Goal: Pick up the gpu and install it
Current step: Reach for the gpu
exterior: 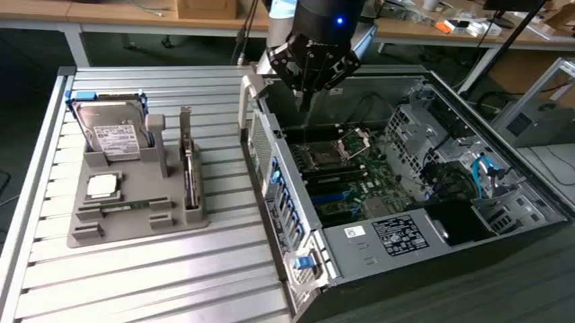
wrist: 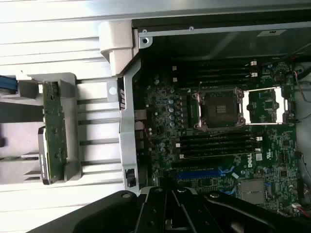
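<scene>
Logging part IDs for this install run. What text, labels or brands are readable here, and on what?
"DELL": white logo on the motherboard, wrist view.
White label on the hard drive: print too small to read.
Black-and-white label on the case's grey metal cover: too small to read.
Small white sticker beside it: unreadable.
Sticker on the case wall, wrist view: blurred.
gpu: no readable print.

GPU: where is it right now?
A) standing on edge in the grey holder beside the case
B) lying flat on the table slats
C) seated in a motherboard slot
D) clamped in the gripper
A: the gpu stands edge-on in the grey holder at the exterior view's left, while the shut gripper hangs over the open computer case with no card in it.
</scene>
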`<state>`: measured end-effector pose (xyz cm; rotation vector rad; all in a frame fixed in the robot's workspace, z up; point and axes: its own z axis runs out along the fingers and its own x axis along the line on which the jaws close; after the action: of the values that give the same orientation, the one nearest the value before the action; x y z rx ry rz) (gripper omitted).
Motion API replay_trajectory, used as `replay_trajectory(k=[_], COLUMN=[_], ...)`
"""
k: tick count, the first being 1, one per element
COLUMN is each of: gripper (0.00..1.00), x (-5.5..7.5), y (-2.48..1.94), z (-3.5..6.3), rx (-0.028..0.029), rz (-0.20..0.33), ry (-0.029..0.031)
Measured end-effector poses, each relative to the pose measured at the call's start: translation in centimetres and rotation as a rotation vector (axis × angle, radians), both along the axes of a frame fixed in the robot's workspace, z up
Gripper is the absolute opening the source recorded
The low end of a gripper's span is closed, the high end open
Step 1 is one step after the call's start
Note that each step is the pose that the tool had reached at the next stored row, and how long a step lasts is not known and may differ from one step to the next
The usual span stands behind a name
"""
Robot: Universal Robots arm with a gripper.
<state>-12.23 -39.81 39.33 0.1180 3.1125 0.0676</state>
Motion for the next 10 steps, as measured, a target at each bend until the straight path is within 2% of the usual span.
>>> replay_trajectory(k=[10], gripper=[0.11], x=[-0.36], y=[0.0], z=[0.0], rx=[0.0], rz=[0.0], ry=[0.0])
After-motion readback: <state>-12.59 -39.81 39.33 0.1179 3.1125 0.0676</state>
